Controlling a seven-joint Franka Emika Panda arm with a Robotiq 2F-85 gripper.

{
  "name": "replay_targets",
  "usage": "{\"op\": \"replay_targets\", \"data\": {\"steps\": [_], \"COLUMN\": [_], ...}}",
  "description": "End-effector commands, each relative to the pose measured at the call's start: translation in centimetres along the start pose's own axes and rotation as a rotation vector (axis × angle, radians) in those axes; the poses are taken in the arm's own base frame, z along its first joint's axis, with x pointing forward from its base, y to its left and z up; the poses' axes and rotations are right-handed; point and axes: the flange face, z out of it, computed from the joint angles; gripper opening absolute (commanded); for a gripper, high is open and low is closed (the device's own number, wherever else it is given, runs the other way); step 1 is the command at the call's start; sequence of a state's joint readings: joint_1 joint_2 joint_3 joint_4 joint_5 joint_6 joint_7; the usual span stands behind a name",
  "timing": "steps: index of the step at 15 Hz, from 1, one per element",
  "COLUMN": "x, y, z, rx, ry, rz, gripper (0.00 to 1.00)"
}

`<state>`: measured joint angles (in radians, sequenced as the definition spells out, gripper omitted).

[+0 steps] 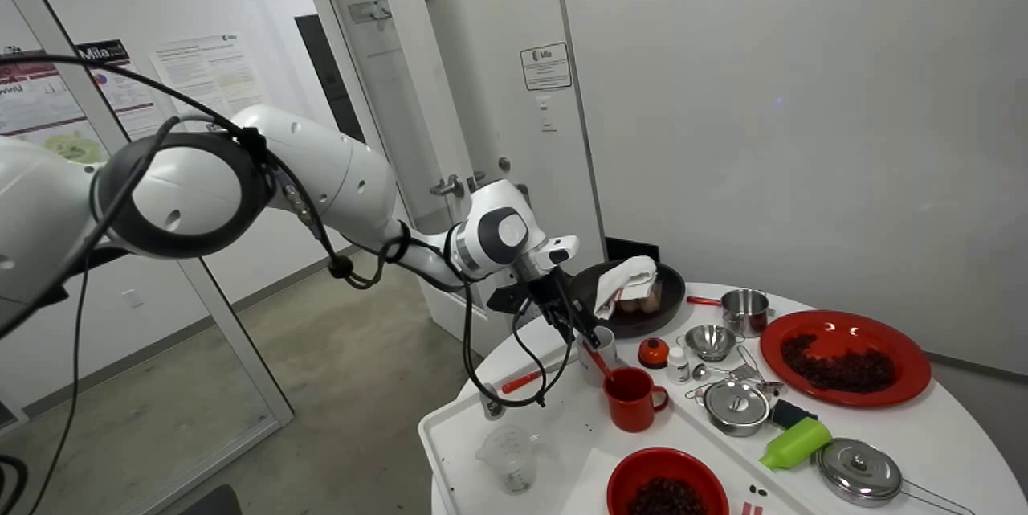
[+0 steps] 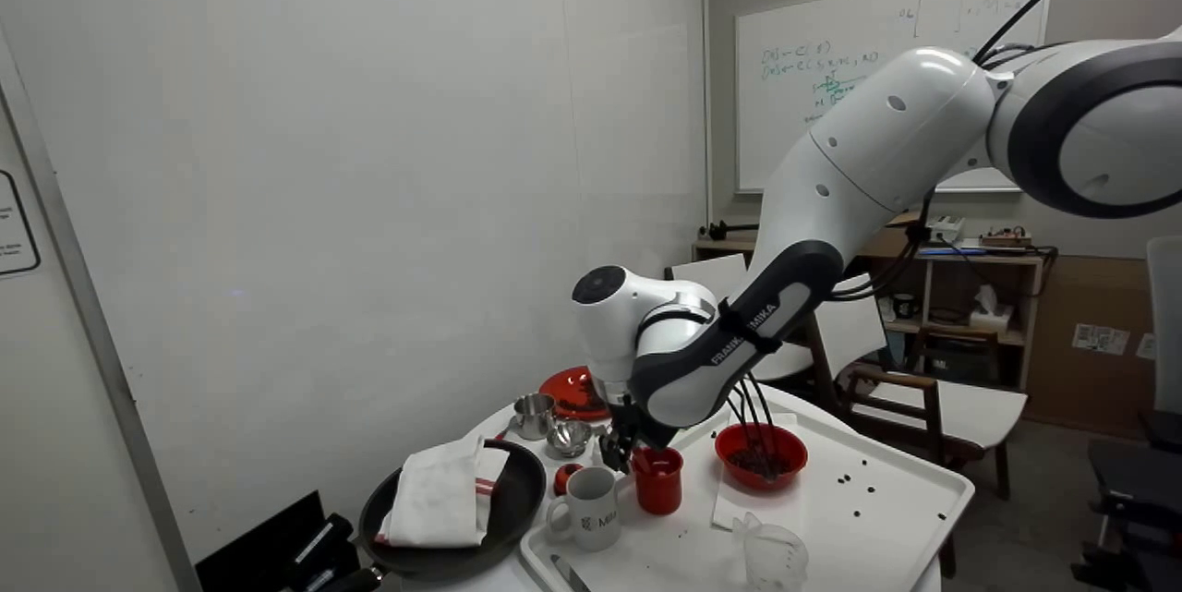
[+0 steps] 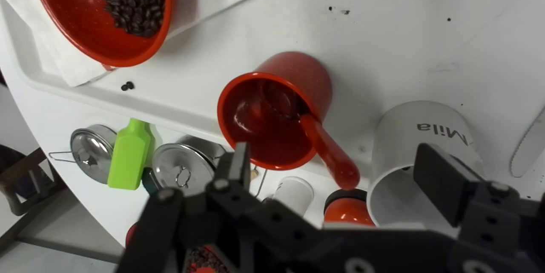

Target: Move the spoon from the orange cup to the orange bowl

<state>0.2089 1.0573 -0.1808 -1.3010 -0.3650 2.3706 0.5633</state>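
Observation:
The orange cup (image 3: 313,75) stands on the white tray, also in both exterior views (image 1: 632,406) (image 2: 659,492). The spoon (image 3: 328,153) leans in it, greyish head inside and red handle sticking out over the rim; the handle also shows in an exterior view (image 1: 597,360). The orange bowl (image 3: 72,13) holds dark beans and sits on a white paper near the cup, also in both exterior views (image 1: 638,467) (image 2: 800,453). My gripper (image 3: 335,164) is open and empty above the handle's end. Its fingers appear on either side of the handle, apart from it.
A white Mila mug (image 3: 419,132) stands close beside the cup, under one finger. A knife (image 3: 528,149) and a clear measuring jug (image 1: 510,463) are on the tray. An orange timer (image 3: 349,211), white shaker (image 3: 294,194), metal pots (image 1: 736,406) and black pan (image 1: 590,282) stand beyond its edge.

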Motion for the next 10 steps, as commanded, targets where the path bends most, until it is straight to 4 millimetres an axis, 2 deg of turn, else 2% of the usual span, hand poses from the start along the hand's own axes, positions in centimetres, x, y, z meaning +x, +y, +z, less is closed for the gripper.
{"op": "replay_targets", "data": {"steps": [1, 3, 9, 10], "x": [1.0, 1.15, 1.23, 1.26], "y": [-0.4, -0.51, -0.66, -0.65], "z": [-0.11, -0.22, -0.33, -0.43], "rx": [0.011, 0.017, 0.028, 0.03], "ry": [-0.006, -0.001, -0.001, 0.001], "rz": [-0.005, -0.005, -0.008, -0.008], "gripper": [0.7, 0.57, 0.1, 0.06]}}
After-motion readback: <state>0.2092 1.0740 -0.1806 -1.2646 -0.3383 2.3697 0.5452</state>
